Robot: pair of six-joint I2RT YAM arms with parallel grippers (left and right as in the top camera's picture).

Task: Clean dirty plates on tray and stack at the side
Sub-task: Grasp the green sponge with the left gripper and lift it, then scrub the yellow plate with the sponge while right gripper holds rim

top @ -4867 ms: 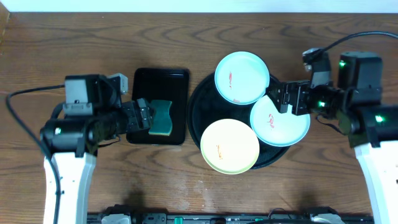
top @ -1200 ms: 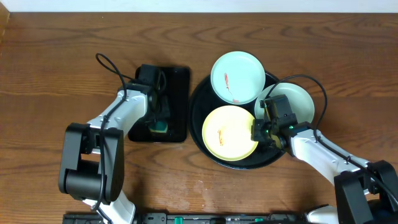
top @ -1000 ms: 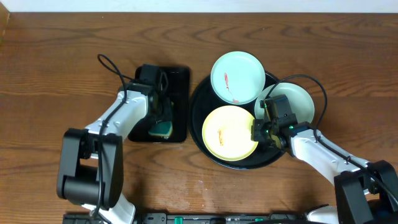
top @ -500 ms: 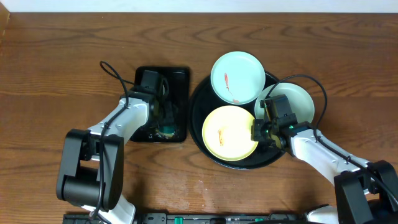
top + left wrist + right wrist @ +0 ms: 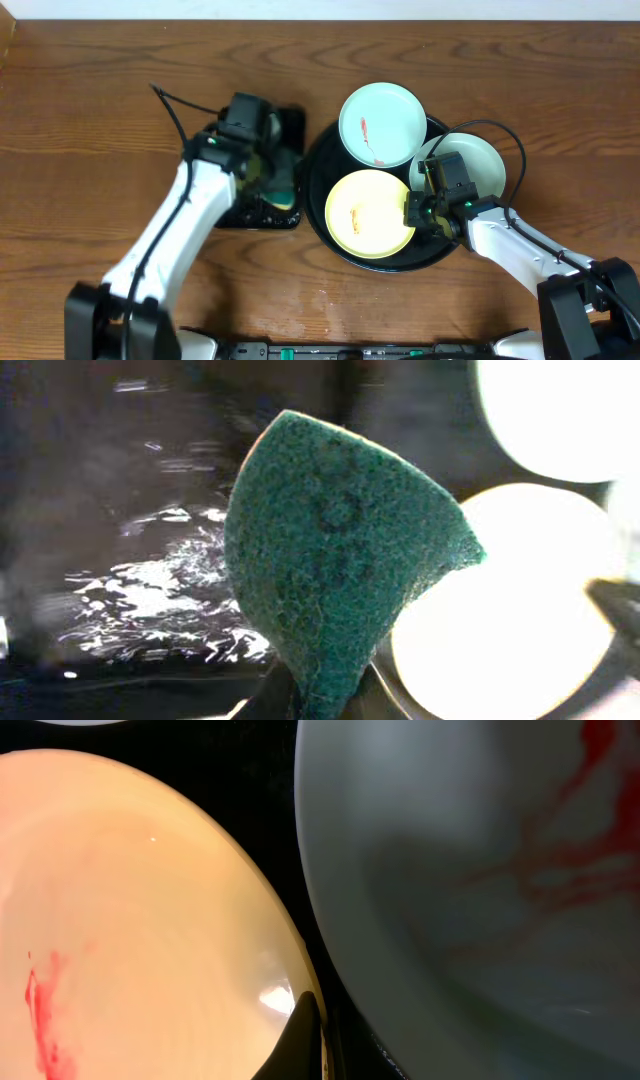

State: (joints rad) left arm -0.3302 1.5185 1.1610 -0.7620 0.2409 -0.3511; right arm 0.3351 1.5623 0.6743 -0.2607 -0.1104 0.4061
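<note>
Counts: three plates, one round tray, one rectangular tray, one sponge, two grippers.

- **Where the plates are:** All three are on the round tray (image 5: 322, 165), right of centre on the table (image 5: 100, 80). None is on bare tabletop. The plates are round, so they have no long axis.
- **Nearest plate:** The yellow plate (image 5: 370, 213) lies flat in the tray's near half. It has one small red smear (image 5: 352, 216) left of its middle, running roughly near-to-far.
- **Right gripper:** The right gripper (image 5: 418, 212) sits at the yellow plate's right rim. The right wrist view shows two dark fingertips (image 5: 305, 1025), one on each side of that rim. The rim is between the two fingers, but I can't tell whether it is clamped or loose.
- **Right plate:** Just beyond is the right bluish-white plate (image 5: 485, 160), partly under the right arm and overhanging the tray's right rim. It carries red streaks (image 5: 560, 830), and a thin strip of black tray separates it from the yellow plate.
- **Left gripper and sponge:** The left gripper (image 5: 265, 172) is over the rectangular tray (image 5: 293, 128), which is glossy black with bright glints. It is clenched on the green sponge (image 5: 340, 550), pinching its lower end. The sponge is folded narrow at the fingers and flares wider. Its long axis runs straight out from the fingers, clear of the tray floor.
- **Farthest plate:** The far bluish-white plate (image 5: 382, 124) overhangs the round tray's far rim. Its red mark (image 5: 366, 127) runs near-to-far, slightly slanted.
</note>
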